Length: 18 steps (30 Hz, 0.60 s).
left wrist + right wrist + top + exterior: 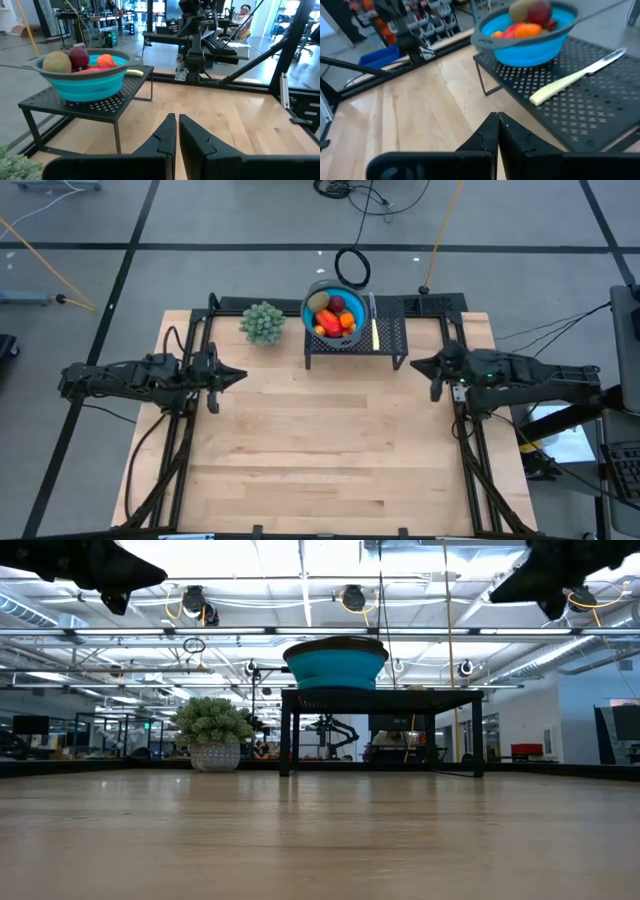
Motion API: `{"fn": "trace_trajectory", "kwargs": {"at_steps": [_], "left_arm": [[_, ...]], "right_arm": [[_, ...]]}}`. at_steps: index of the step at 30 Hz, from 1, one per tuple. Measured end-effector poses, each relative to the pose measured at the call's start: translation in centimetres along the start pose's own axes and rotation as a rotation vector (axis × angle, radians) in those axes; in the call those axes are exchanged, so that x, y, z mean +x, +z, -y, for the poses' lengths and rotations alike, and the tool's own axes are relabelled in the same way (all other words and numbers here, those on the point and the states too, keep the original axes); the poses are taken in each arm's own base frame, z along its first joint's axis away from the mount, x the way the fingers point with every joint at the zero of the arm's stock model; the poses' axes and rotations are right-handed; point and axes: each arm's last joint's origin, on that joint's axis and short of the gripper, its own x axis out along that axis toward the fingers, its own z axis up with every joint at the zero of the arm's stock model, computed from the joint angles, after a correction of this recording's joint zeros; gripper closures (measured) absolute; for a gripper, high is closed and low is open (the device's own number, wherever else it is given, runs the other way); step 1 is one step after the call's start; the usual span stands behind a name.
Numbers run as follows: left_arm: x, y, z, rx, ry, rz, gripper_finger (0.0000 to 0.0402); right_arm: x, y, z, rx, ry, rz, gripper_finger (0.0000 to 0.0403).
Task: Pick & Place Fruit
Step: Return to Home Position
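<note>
Pale wooden counter (320, 450), smooth planks: fruit (335, 316), glossy rounded pieces, sits heaped in soft blue strainer (95, 86) on perforated black metal shelf (392, 342), while my left fingers (165, 136) and right fingers (489, 135), each pair pressed together and empty, hover either side of that shelf, right nearer.

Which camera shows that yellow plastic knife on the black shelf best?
Right wrist view: the yellow plastic knife lies whole on the black perforated shelf. High view shows a thin strip, left wrist only one end, low view nothing.
</note>
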Motion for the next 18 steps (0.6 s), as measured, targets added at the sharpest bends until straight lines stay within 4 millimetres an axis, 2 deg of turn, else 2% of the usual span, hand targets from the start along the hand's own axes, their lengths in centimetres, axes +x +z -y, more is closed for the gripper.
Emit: {"fn": "trace_trajectory", "kwargs": {"at_steps": [5,9,18], "left_arm": [[0.0,-0.1,0.0,0.008,0.001,-0.005,0.0383],[0.4,-0.9,0.0,0.005,0.0,0.015,0.0383],[1.4,-3.5,0.1,-0.009,-0.005,0.075,0.0383]], "right_arm": [[-2.7,-0.4,1.2,0.018,0.024,0.059,0.0403],[-3.4,-1.4,1.9,0.097,0.019,0.047,0.0403],[1.1,-5.9,1.9,0.025,0.107,0.118,0.0403]]}}
